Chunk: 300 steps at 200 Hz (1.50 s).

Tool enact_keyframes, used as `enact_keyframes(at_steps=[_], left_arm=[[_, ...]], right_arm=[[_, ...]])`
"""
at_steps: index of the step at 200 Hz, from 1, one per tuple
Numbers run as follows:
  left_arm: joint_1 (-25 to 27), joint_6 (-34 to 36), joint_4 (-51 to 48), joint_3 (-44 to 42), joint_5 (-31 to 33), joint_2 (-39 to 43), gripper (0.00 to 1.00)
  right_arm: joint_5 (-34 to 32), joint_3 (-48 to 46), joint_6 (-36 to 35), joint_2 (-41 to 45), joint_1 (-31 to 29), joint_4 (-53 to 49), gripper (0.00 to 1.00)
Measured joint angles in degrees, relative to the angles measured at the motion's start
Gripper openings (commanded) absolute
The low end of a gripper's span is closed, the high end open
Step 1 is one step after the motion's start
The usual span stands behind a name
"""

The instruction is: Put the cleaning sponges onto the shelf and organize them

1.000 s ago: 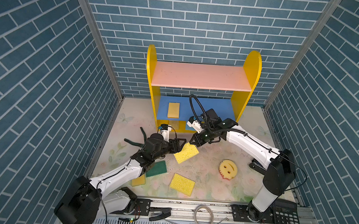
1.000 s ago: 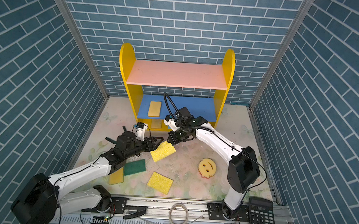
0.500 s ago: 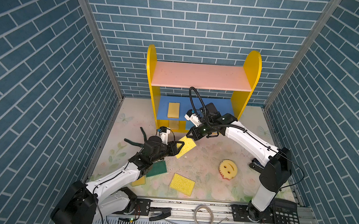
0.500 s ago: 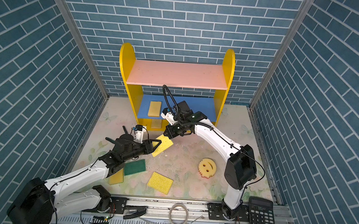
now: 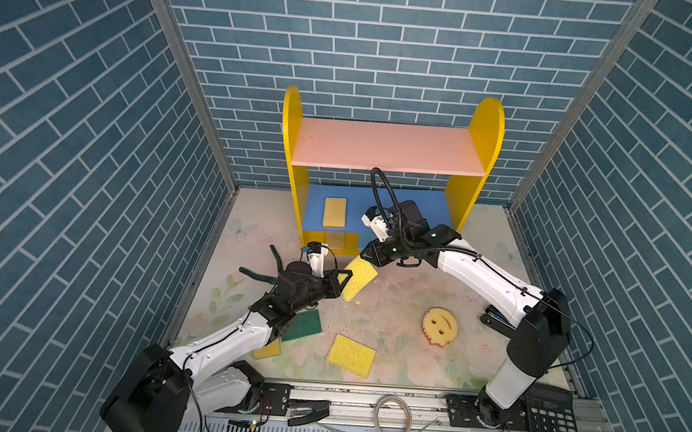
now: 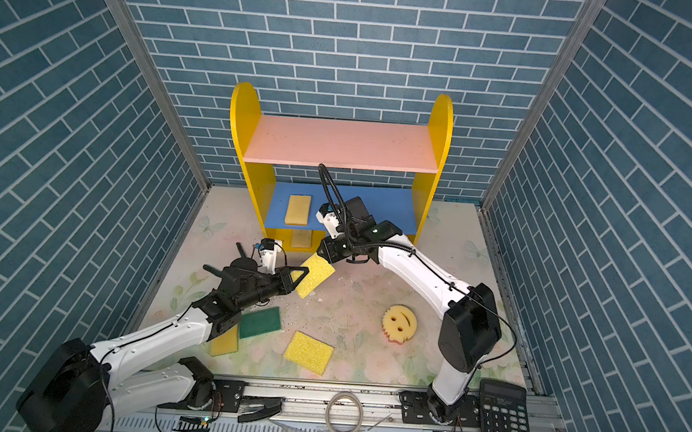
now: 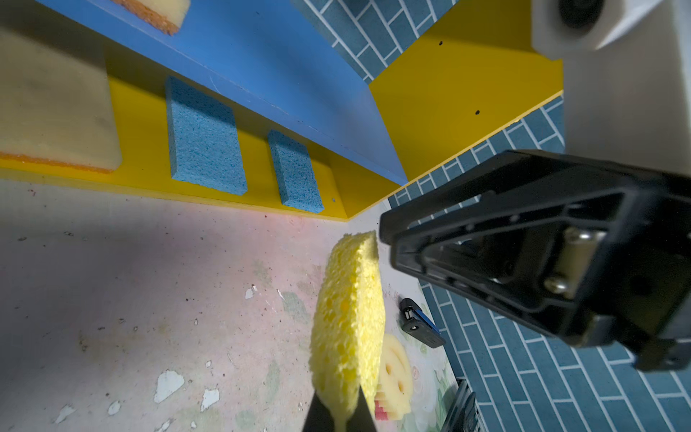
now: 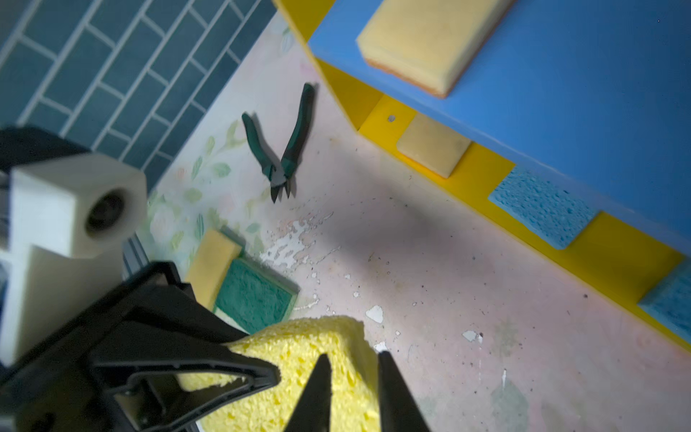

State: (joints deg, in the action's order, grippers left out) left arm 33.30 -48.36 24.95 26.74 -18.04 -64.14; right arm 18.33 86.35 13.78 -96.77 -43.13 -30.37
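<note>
My left gripper (image 5: pixel 346 276) (image 7: pixel 338 407) is shut on one end of a yellow sponge (image 5: pixel 360 277) (image 7: pixel 349 318), held on edge above the mat before the shelf (image 5: pixel 386 147). My right gripper (image 5: pixel 368 256) (image 8: pixel 351 359) stands open, its fingers straddling the sponge's (image 8: pixel 299 359) far corner. A tan sponge (image 5: pixel 334 212) lies on the blue board. On the yellow base lie a tan sponge (image 8: pixel 430 144) and two blue ones (image 7: pixel 203 149) (image 7: pixel 295 172). On the mat lie a green-topped sponge (image 5: pixel 303 324), a yellow one (image 5: pixel 351 355), a smiley one (image 5: pixel 438 325) and a tan one (image 5: pixel 268 349) half under my left arm.
Green-handled cutters (image 5: pixel 265 272) lie on the mat left of my left gripper. A black calculator (image 5: pixel 550 423) sits at the front right on the rail, a cable coil (image 5: pixel 393 412) at the front middle. Brick-patterned walls close in three sides.
My left gripper has closed on the yellow sponge. The right gripper, shut on it before, has carried it up toward the shelf and parted its fingers.
</note>
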Motion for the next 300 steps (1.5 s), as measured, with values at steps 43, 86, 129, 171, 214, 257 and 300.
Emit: enact_keyframes(at_steps=[43, 86, 129, 171, 214, 257, 300], left_arm=[[0.0, -0.3, 0.5, 3.7, 0.9, -3.6, 0.00], [0.0, -0.3, 0.5, 5.2, 6.4, -2.3, 0.00], [0.0, -0.5, 0.4, 5.2, 13.0, 2.8, 0.00], [0.0, -1.2, -1.8, 5.2, 19.3, 8.7, 0.00], [0.0, -2.0, -2.8, 5.2, 23.7, 11.6, 0.01], [0.0, -2.4, -2.6, 5.2, 24.2, 9.6, 0.01], [0.0, -2.4, -1.4, 5.2, 25.1, 8.4, 0.02]], right_arm=[[-8.9, -11.3, 6.1, 10.2, 0.7, 9.0, 0.57], [-17.9, -21.9, 12.8, 22.5, 1.1, 18.0, 0.63], [-17.0, -27.2, 20.3, 23.4, 1.1, 26.1, 0.59], [-8.7, -28.6, 27.4, 17.8, -1.4, 34.2, 0.64], [-3.0, -25.2, 29.8, 11.2, -6.7, 41.2, 0.68], [1.5, -25.2, 34.9, 7.0, -7.2, 50.7, 0.65], [4.0, -25.2, 40.0, 4.3, -7.4, 58.4, 0.55]])
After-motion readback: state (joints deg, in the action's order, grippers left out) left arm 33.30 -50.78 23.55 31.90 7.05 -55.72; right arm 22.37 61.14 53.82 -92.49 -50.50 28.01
